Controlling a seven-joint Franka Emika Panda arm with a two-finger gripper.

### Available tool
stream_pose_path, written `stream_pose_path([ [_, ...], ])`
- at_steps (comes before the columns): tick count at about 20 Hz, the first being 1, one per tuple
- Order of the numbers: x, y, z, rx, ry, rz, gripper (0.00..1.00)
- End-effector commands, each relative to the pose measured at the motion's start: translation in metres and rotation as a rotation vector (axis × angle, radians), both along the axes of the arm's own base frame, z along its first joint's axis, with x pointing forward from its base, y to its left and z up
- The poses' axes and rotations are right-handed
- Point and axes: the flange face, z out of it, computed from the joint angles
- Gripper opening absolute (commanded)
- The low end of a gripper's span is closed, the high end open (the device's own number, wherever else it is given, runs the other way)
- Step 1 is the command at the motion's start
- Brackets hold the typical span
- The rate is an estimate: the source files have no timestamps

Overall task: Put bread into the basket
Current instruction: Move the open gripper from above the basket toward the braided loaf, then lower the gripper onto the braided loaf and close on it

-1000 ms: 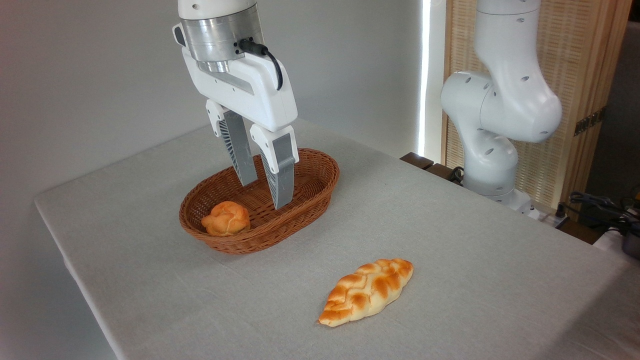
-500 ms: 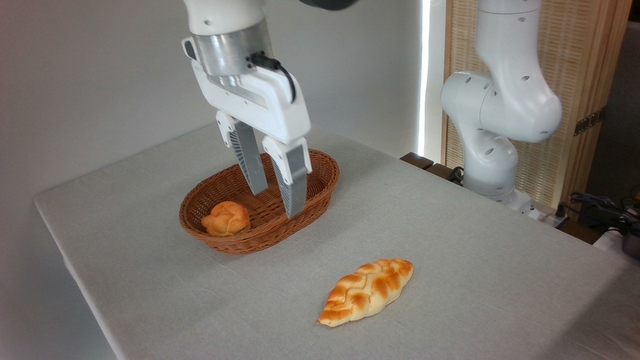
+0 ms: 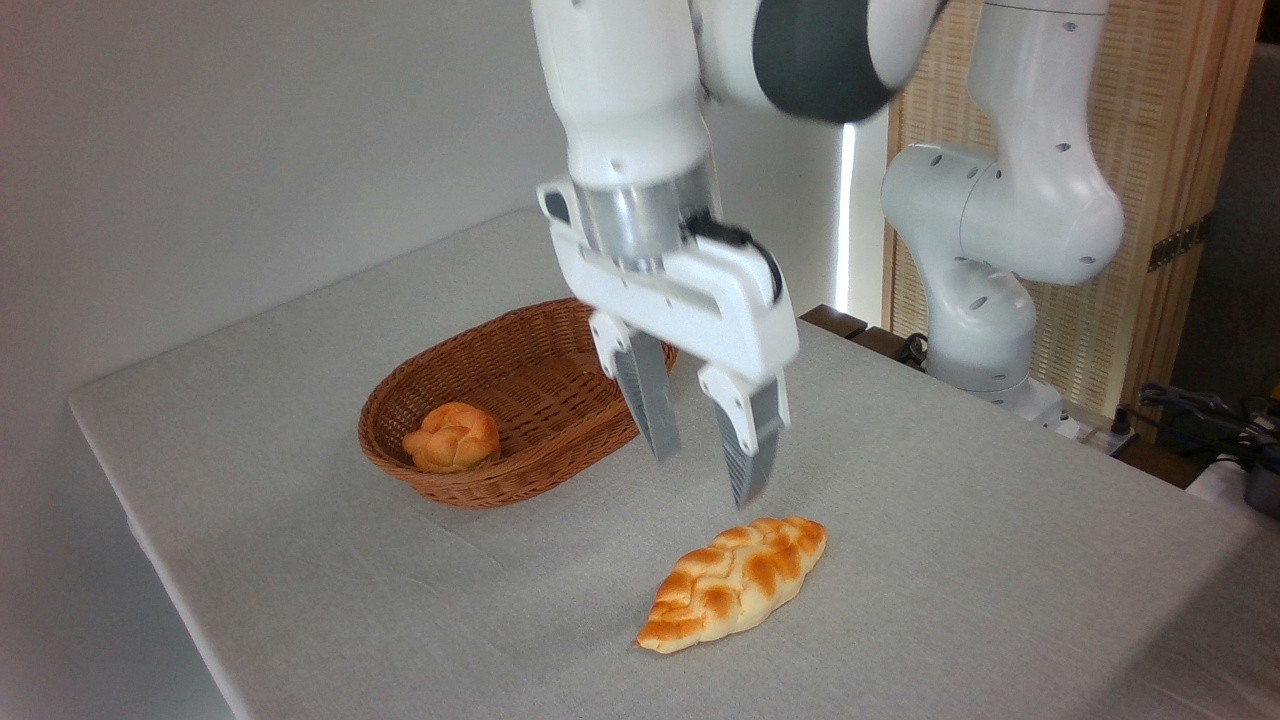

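Bread (image 3: 733, 583): lies flat on the table (image 3: 950, 520), outside the basket, near the front edge.
Gripper (image 3: 705, 475): hangs just above the loaf's far end, fingers apart, holding nothing.
Basket (image 3: 520, 470): to the left, farther back.
Bun (image 3: 452, 437): inside the basket's near end.

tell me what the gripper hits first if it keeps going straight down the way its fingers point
Probably the bread, near its upper right end; the open gripper hangs above it. Depth is unclear, so it might meet the table just behind.
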Motion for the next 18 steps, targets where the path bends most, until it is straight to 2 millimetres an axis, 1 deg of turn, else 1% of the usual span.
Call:
stream_pose_path([
  [1,-0.009,-0.001,-0.034,0.021,-0.016,-0.028,1.00],
  [4,-0.012,-0.002,-0.053,0.019,-0.018,-0.032,1.00],
  [6,-0.014,-0.003,-0.061,0.021,-0.027,-0.037,1.00],
  [10,-0.013,0.000,-0.062,0.079,-0.025,-0.070,1.00],
  [13,-0.016,0.000,-0.070,0.078,-0.020,-0.072,1.00],
  [16,-0.021,-0.002,-0.089,0.073,-0.034,-0.077,1.00],
  [18,-0.023,-0.003,-0.109,0.069,-0.056,-0.079,1.00],
])
